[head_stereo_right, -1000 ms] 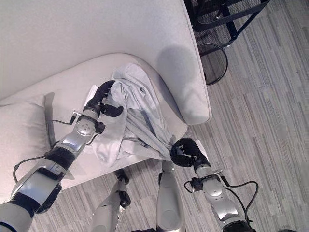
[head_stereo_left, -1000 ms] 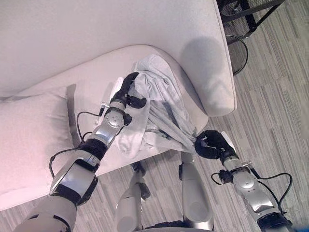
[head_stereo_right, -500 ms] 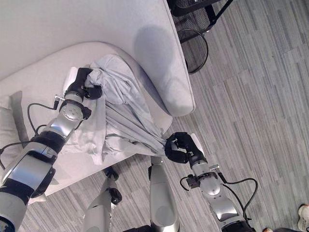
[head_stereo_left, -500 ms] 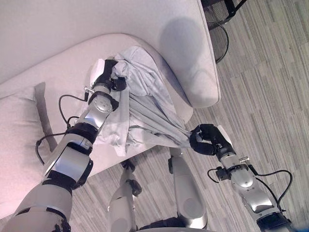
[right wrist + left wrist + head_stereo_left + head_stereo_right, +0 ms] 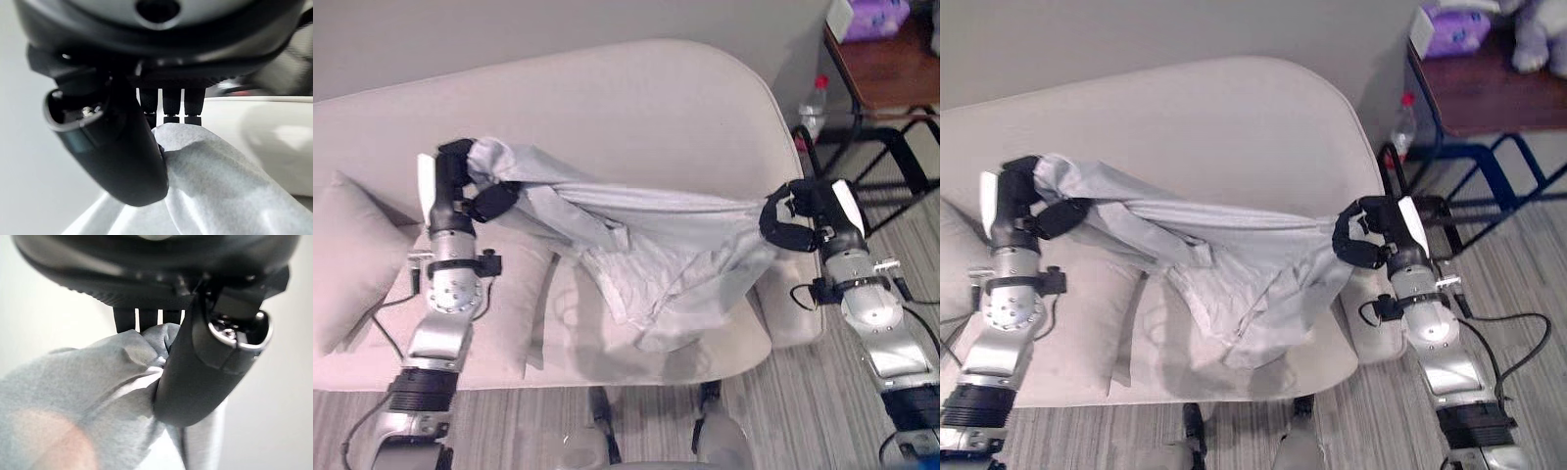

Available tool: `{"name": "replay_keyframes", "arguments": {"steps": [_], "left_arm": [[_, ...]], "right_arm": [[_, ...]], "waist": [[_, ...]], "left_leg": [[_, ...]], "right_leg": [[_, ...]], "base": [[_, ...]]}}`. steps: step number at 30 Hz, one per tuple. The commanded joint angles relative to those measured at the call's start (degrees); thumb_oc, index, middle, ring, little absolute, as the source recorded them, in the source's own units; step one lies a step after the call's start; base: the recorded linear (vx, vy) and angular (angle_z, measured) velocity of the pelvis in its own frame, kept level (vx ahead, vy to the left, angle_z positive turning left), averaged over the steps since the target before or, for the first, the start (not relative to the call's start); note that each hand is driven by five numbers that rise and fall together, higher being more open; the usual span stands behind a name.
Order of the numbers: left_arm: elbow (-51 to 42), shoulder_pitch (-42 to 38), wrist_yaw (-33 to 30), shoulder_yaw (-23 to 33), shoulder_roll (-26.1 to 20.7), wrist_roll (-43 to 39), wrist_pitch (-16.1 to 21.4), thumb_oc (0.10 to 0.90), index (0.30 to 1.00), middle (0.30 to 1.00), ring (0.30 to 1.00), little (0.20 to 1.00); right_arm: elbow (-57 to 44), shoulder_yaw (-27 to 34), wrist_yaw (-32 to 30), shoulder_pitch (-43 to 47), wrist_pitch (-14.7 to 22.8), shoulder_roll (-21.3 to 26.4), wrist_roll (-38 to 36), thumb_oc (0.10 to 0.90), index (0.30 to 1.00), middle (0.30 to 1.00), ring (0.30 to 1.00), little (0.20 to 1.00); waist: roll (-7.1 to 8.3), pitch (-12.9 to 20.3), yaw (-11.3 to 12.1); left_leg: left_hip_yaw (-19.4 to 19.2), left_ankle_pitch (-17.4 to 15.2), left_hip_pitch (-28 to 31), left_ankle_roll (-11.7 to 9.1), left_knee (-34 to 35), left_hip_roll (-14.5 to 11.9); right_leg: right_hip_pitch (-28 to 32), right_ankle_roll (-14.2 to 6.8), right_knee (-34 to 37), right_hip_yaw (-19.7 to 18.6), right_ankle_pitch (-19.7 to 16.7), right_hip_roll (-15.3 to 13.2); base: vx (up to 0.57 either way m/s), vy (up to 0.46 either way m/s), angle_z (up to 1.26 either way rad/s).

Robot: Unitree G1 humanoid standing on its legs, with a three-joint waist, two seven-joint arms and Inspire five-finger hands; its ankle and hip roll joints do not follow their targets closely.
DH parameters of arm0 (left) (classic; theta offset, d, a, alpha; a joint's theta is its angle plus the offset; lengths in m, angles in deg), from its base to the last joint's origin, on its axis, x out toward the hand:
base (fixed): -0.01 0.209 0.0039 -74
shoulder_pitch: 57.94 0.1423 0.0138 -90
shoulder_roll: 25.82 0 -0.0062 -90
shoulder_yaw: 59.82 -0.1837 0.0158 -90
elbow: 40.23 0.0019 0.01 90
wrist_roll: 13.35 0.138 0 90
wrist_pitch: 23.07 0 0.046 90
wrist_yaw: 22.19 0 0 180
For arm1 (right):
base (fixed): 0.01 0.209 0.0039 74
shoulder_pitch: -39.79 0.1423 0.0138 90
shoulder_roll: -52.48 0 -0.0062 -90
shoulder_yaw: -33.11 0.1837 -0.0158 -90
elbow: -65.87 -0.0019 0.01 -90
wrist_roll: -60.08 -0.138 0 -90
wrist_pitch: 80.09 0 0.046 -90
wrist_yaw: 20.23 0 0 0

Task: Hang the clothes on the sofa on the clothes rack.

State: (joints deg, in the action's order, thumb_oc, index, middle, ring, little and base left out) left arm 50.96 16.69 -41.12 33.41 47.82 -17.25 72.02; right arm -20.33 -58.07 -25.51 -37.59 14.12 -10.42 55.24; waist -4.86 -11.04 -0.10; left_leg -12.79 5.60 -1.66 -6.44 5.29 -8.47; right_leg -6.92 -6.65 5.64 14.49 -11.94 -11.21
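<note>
A pale grey garment (image 5: 646, 235) is stretched between the two hands above the seat of a cream sofa (image 5: 607, 108). The left hand (image 5: 460, 181) is raised near the sofa's left end, in front of the backrest, with fingers and thumb clamped on one end of the cloth. The right hand (image 5: 803, 213) is raised over the sofa's right armrest, fingers curled tight round the other end. Between them the top edge of the garment runs taut, while its middle sags in loose folds toward the front edge of the seat. Two cushions (image 5: 352, 259) lie at the sofa's left end, below the left arm. Beyond the right armrest stands a dark-framed side table (image 5: 1489, 98), and beside it a plastic bottle (image 5: 1402, 125).
</note>
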Motion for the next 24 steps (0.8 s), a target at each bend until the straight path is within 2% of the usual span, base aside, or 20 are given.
{"name": "replay_keyframes", "arguments": {"steps": [1, 3, 4, 5, 6, 7, 8, 9, 11, 12, 13, 14, 15, 16, 18, 20, 21, 22, 23, 24], "left_arm": [[-0.14, -8.96, -2.5, 0.97, -5.12, 2.67, 6.42, 0.4, 0.3, 0.3, 0.3, 0.3], [-1.33, -10.17, -2.78, 1.53, -7.09, 3.73, 6.38, 0.4, 0.3, 0.3, 0.3, 0.3], [-2.58, -14.1, -3.19, 1.87, -12.38, 5.72, 6.3, 0.4, 0.3, 0.3, 0.3, 0.3], [-2.49, -14.29, -3.21, 1.87, -12.44, 5.71, 6.31, 0.4, 0.3, 0.3, 0.3, 0.3], [-2.24, -16.15, -3.51, 1.7, -15.69, 6.03, 6.38, 0.4, 0.3, 0.3, 0.3, 0.3], [-2.12, -16.35, -3.53, 1.73, -15.76, 6.01, 6.42, 0.4, 0.3, 0.3, 0.3, 0.3], [-2.31, -18.42, -3.58, 1.26, -18.88, 5.83, 6.62, 0.4, 0.3, 0.3, 0.3, 0.3], [-1.59, -21.9, -4.22, -0.15, -21.52, 5.19, 6.69, 0.4, 0.3, 0.3, 0.3, 0.3], [-0.22, -25.16, -4.55, -2.25, -23.28, 4.06, 6.76, 0.4, 0.3, 0.3, 0.3, 0.3], [0.44, -26.66, -4.97, -2.91, -24.44, 3.38, 7.04, 0.4, 0.3, 0.3, 0.3, 0.3], [0.86, -25.6, -5.45, -0.75, -26.81, 2.43, 7.25, 0.4, 0.3, 0.3, 0.3, 0.3], [0.84, -25.23, -5.58, -0.07, -27.27, 2.39, 7.35, 0.4, 0.3, 0.3, 0.3, 0.3], [1.41, -23.79, -6.0, 1.31, -27.9, 1.46, 7.53, 0.4, 0.3, 0.3, 0.3, 0.3], [1.42, -23.65, -5.99, 1.51, -27.91, 1.4, 7.58, 0.4, 0.3, 0.3, 0.3, 0.3], [1.92, -23.9, -6.66, 1.26, -28.1, 0.31, 7.74, 0.4, 0.3, 0.3, 0.3, 0.3], [2.17, -24.48, -6.85, 0.46, -26.28, -0.27, 7.68, 0.4, 0.3, 0.3, 0.3, 0.3], [2.24, -24.8, -6.88, 0.29, -26.17, -0.25, 7.67, 0.4, 0.3, 0.3, 0.3, 0.3], [2.39, -25.32, -6.82, -0.48, -25.13, -0.25, 7.47, 0.4, 0.3, 0.3, 0.3, 0.3], [3.19, -26.02, -7.0, -1.62, -23.69, 0.39, 7.11, 0.4, 0.3, 0.3, 0.3, 0.3], [3.24, -26.16, -7.04, -1.71, -23.67, 0.42, 7.12, 0.4, 0.3, 0.3, 0.3, 0.3]], "right_arm": [[-2.55, 0.88, -2.64, 4.21, 5.61, 0.67, -0.87, 0.4, 0.3, 0.3, 0.3, 0.3], [-2.74, 1.54, -3.23, 6.72, 5.74, 2.25, 0.01, 0.4, 0.3, 0.3, 0.3, 0.3], [-3.22, 2.45, -4.5, 12.1, 6.39, 5.0, 0.05, 0.4, 0.3, 0.3, 0.3, 0.3], [-3.06, 2.39, -4.52, 12.36, 6.44, 5.02, 0.02, 0.4, 0.3, 0.3, 0.3, 0.3], [-2.76, 2.05, -5.55, 15.74, 6.58, 7.39, -0.11, 0.4, 0.3, 0.3, 0.3, 0.3], [-2.57, 1.91, -5.59, 16.1, 6.63, 7.43, -0.14, 0.4, 0.3, 0.3, 0.3, 0.3], [-1.44, 1.53, -6.41, 19.2, 6.85, 9.89, -0.41, 0.4, 0.3, 0.3, 0.3, 0.3], [-0.69, 0.93, -7.15, 22.59, 6.97, 13.1, -0.44, 0.4, 0.3, 0.3, 0.3, 0.3], [0.37, -0.15, -7.54, 25.79, 7.2, 16.26, -1.27, 0.4, 0.3, 0.3, 0.3, 0.3], [1.42, -0.89, -7.75, 27.89, 7.49, 18.44, -2.01, 0.4, 0.3, 0.3, 0.3, 0.3], [2.88, -2.13, -8.09, 30.82, 7.92, 21.41, -3.13, 0.4, 0.3, 0.3, 0.3, 0.3], [3.53, -1.95, -8.4, 31.45, 7.87, 21.82, -3.44, 0.4, 0.3, 0.3, 0.3, 0.3], [3.73, -3.0, -8.86, 33.81, 8.46, 22.65, -4.24, 0.4, 0.3, 0.3, 0.3, 0.3], [3.91, -3.37, -8.87, 34.21, 8.51, 22.69, -4.31, 0.4, 0.3, 0.3, 0.3, 0.3], [4.98, -5.64, -9.85, 38.19, 8.97, 25.12, -5.27, 0.4, 0.3, 0.3, 0.3, 0.3], [5.76, -5.45, -10.74, 38.56, 8.89, 26.75, -5.34, 0.4, 0.3, 0.3, 0.3, 0.3], [5.8, -5.36, -10.77, 38.56, 8.91, 26.93, -5.35, 0.4, 0.3, 0.3, 0.3, 0.3], [6.03, -6.04, -10.8, 38.97, 8.79, 27.24, -5.25, 0.4, 0.3, 0.3, 0.3, 0.3], [7.61, -7.39, -11.26, 39.28, 8.31, 26.55, -5.54, 0.4, 0.3, 0.3, 0.3, 0.3], [7.66, -7.37, -11.28, 39.32, 8.32, 26.59, -5.54, 0.4, 0.3, 0.3, 0.3, 0.3]], "waist": [[4.6, 6.58, -0.13], [4.87, 7.85, 0.68], [5.71, 9.51, 1.74], [5.85, 9.38, 1.68], [6.19, 9.67, 2.37], [6.31, 9.49, 2.33], [6.55, 9.19, 3.13], [6.69, 8.23, 3.12], [6.73, 7.58, 3.09], [6.89, 7.27, 3.45], [8.51, 8.35, 5.18], [9.17, 8.89, 5.86], [10.26, 9.55, 7.19], [10.15, 9.64, 7.06], [10.72, 9.49, 8.76], [10.76, 8.08, 8.05], [10.68, 8.13, 7.84], [10.76, 7.71, 7.57], [11.34, 7.2, 7.44], [11.35, 7.21, 7.34]], "left_leg": [[1.2, -5.61, 3.12, -1.67, -0.29, 0.52], [2.19, -6.75, 4.09, -1.06, -0.29, 1.67], [3.85, -8.28, 4.91, 0.82, -0.29, 4.68], [3.87, -8.02, 4.74, 0.95, -0.29, 4.88], [3.89, -8.76, 5.43, 1.63, -0.29, 6.03], [3.84, -8.49, 5.28, 1.76, -0.29, 6.25], [4.16, -9.03, 5.76, 2.43, -0.29, 7.03], [5.34, -8.49, 5.92, 2.96, -0.29, 7.16], [6.82, -7.82, 6.17, 3.32, -0.29, 6.9], [7.71, -7.02, 5.83, 3.37, -0.29, 6.82], [8.84, -6.3, 5.33, 2.99, -0.29, 7.32], [9.15, -5.94, 4.82, 2.75, -0.29, 7.45], [9.96, -4.65, 3.84, 1.55, -0.29, 6.81], [10.0, -4.56, 3.69, 1.49, -0.29, 6.75], [11.1, -2.55, 1.39, 0.11, -0.38, 6.06], [9.38, -0.46, -1.92, -1.18, -1.8, 4.52], [9.74, -0.18, -2.56, -1.11, -2.14, 4.57], [7.39, -0.04, -3.27, -1.08, -3.0, 3.2], [5.12, -1.91, -1.63, -1.15, -5.09, -1.26], [5.26, -1.72, -1.97, -1.05, -5.25, -1.2]], "right_leg": [[5.83, -4.37, -0.71, 1.9, 6.25, -2.96], [7.39, -5.12, -0.85, 3.16, 6.07, -4.26], [8.85, -6.74, -1.22, 4.42, 4.42, -7.09], [8.71, -6.74, -1.18, 4.41, 4.17, -7.27], [8.17, -7.79, -2.44, 4.62, 2.62, -8.72], [7.98, -7.8, -2.48, 4.53, 2.4, -8.94], [7.55, -7.87, -6.24, 5.2, 3.16, -9.72], [7.3, -6.76, -12.51, 3.57, 6.39, -8.67], [6.92, -5.57, -17.74, 0.75, 10.28, -5.22], [6.13, -4.94, -20.32, -0.7, 12.52, -2.54], [10.31, -2.42, -15.06, -0.92, 16.77, 2.01], [11.29, -2.1, -13.2, -1.02, 17.28, 2.56], [12.97, -1.91, -8.8, -0.92, 16.86, 4.11], [13.09, -1.86, -8.25, -0.85, 16.51, 4.24], [14.06, -1.6, -4.98, 0.94, 15.9, 5.18], [14.76, -1.27, -4.14, 4.6, 15.95, 4.54], [14.51, -1.22, -4.04, 4.97, 15.64, 4.57], [14.09, -1.09, -3.98, 6.07, 15.08, 4.1], [13.34, -1.57, -3.72, 7.91, 13.38, 2.12], [13.23, -1.55, -3.57, 8.08, 13.08, 2.1]], "base": [[-0.01, 0.129, 0.31], [-0.01, 0.261, 0.41], [-0.04, 0.324, 0.51], [-0.07, 0.353, 0.36], [-0.06, 0.115, 0.37], [-0.09, 0.193, 0.31], [-0.14, 0.146, 0.19], [-0.15, 0.146, 0.0], [-0.14, 0.038, 0.53], [-0.15, -0.111, 0.68], [-0.14, -0.169, 0.31], [-0.12, -0.287, 0.13], [-0.07, -0.181, 0.22], [-0.07, -0.176, 0.35], [-0.14, -0.107, 0.31], [-0.21, -0.017, 0.65], [-0.21, 0.069, 1.37], [-0.22, 0.214, 1.49], [-0.21, 0.215, 0.97], [-0.12, 0.172, 0.62]]}}
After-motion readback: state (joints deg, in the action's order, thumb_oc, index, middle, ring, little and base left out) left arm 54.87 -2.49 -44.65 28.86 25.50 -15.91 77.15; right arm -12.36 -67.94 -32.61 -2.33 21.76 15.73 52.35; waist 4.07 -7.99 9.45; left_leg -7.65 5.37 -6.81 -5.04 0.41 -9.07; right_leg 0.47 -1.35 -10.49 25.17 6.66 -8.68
